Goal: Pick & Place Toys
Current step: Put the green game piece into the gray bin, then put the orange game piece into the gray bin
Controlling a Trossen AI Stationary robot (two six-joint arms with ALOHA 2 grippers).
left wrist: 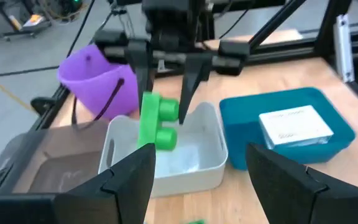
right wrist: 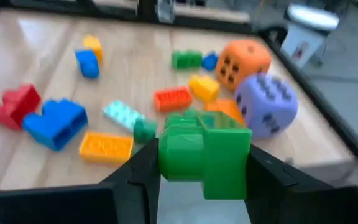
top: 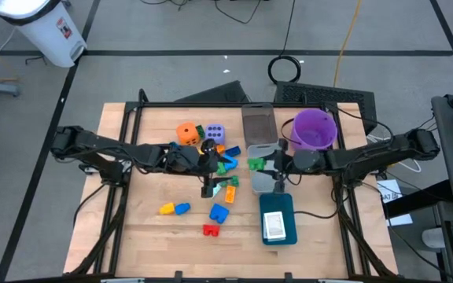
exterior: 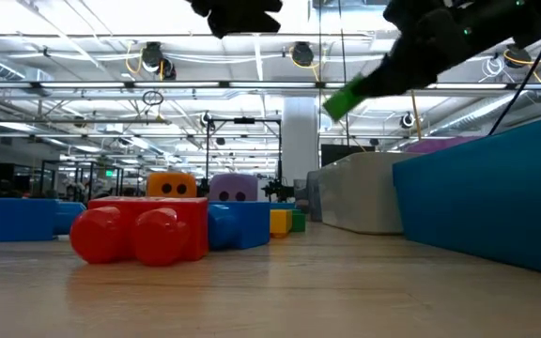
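Looking straight down in the high view, the right gripper [top: 256, 164] sits just right of table centre, pinching a green block [top: 255, 163] at about nine o'clock from the purple bucket [top: 314, 129] and just above the grey bin [top: 267, 181]. The left gripper [top: 208, 168] hangs over the toy scatter at table centre, with the orange die [top: 187, 132] and lavender die [top: 214, 134] at its eleven and twelve o'clock, and a red block [top: 211, 229] towards six.

In the low view, the green block [exterior: 347, 97] is aloft in dark fingers, clear of the table; the red block [exterior: 139, 231] lies nearest.

The left wrist view (facing the other arm) shows the left fingers [left wrist: 128, 177] spread apart with nothing between them, and the green block [left wrist: 158, 121] clamped above the grey bin [left wrist: 164, 163], the teal tray [left wrist: 291, 134] at three o'clock from it.

The right wrist view has the green block [right wrist: 205, 152] squeezed between its own fingers [right wrist: 135, 171].
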